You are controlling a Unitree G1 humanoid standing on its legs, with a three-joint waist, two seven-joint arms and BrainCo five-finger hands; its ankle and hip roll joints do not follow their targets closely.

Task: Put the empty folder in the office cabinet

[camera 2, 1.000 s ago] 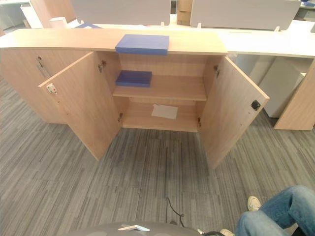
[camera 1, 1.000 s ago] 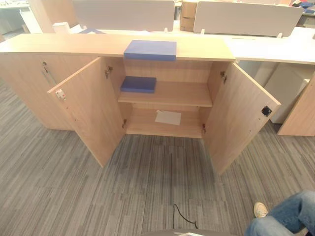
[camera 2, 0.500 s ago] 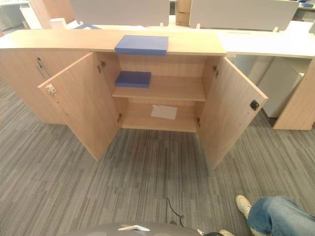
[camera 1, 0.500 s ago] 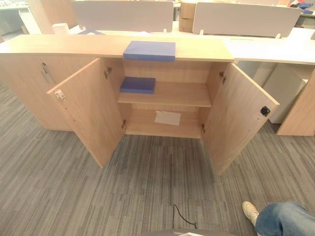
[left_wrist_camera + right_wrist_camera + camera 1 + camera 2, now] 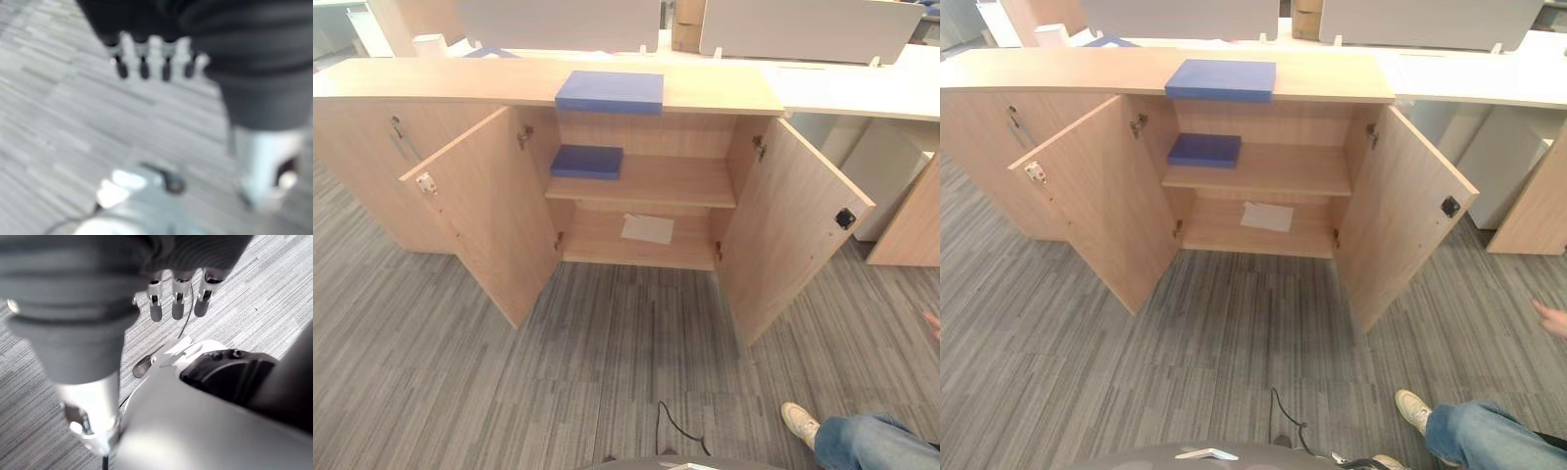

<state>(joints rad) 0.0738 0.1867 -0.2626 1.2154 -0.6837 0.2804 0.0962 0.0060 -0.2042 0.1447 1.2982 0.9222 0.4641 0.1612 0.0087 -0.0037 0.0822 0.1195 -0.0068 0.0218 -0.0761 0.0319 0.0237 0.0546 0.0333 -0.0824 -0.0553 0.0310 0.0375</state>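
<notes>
The left robot hand (image 5: 154, 58) hangs above the grey striped floor (image 5: 509, 392) with its fingers (image 5: 143, 61) extended in a straight row; it is released and holds nothing. The right robot hand (image 5: 178, 293) likewise hangs over the floor, fingers (image 5: 155, 306) straight and relaxed, released and touching nothing.

The office cabinet (image 5: 646, 196) stands at the far side of the scene with both doors swung outward. The left door (image 5: 484, 220) angles toward the near left; the right door (image 5: 798, 235) angles toward the near right. One blue folder (image 5: 610, 91) lies flat on the cabinet's tabletop (image 5: 460, 78), directly above the open compartment, its near edge at the tabletop's front edge. A second blue folder (image 5: 588, 162) lies flat on the upper shelf (image 5: 675, 181), at the left end of that shelf. A white sheet of paper (image 5: 647, 229) lies flat on the lower shelf (image 5: 597, 245), near its centre.

A person's leg in blue jeans (image 5: 867, 443) and a light shoe (image 5: 798, 421) show at the near right on the floor.
</notes>
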